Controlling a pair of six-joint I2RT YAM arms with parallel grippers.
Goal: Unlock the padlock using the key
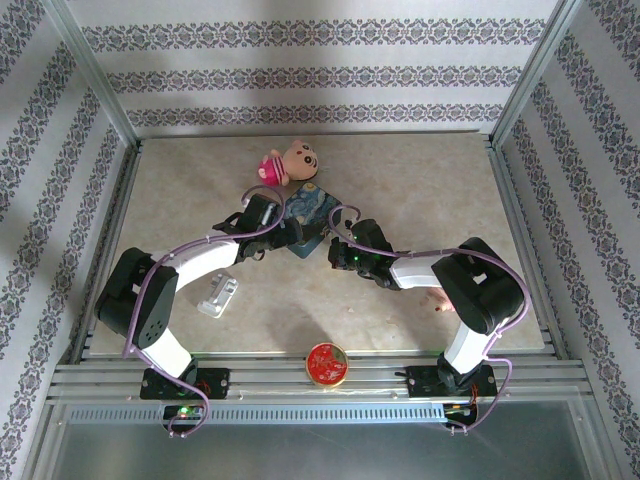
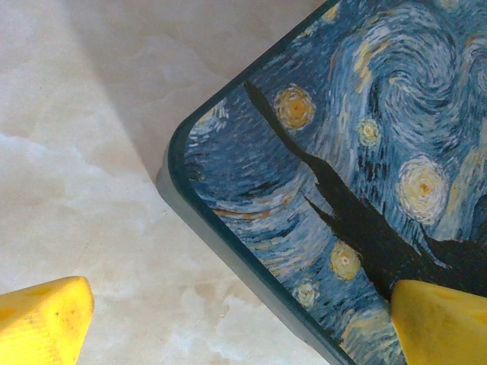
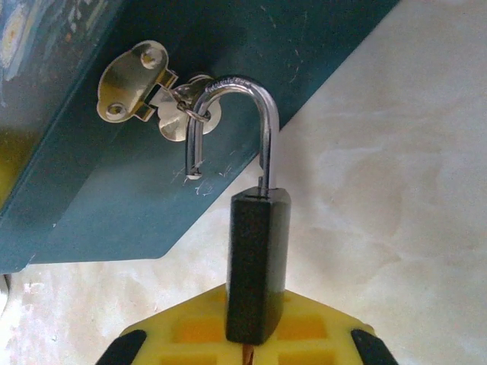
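prog: padlock (image 3: 259, 266) looks unlocked, shackle (image 3: 232, 87) short leg out of body; to do: unhook from hasp (image 3: 141, 80) on side of Starry Night tin (image 3: 91, 175) | look: black body, silvery shackle | R gripper (image 3: 247, 351) closed at lock base, what it pinches can't tell | L gripper (image 2: 243, 327) wide open, empty, over tin corner

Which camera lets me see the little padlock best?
The right wrist camera: the padlock is close up, black body, silver loop hooked through the latch on the blue tin. From the top camera it is too small to pick out. The left wrist camera looks at the tin's painted lid.
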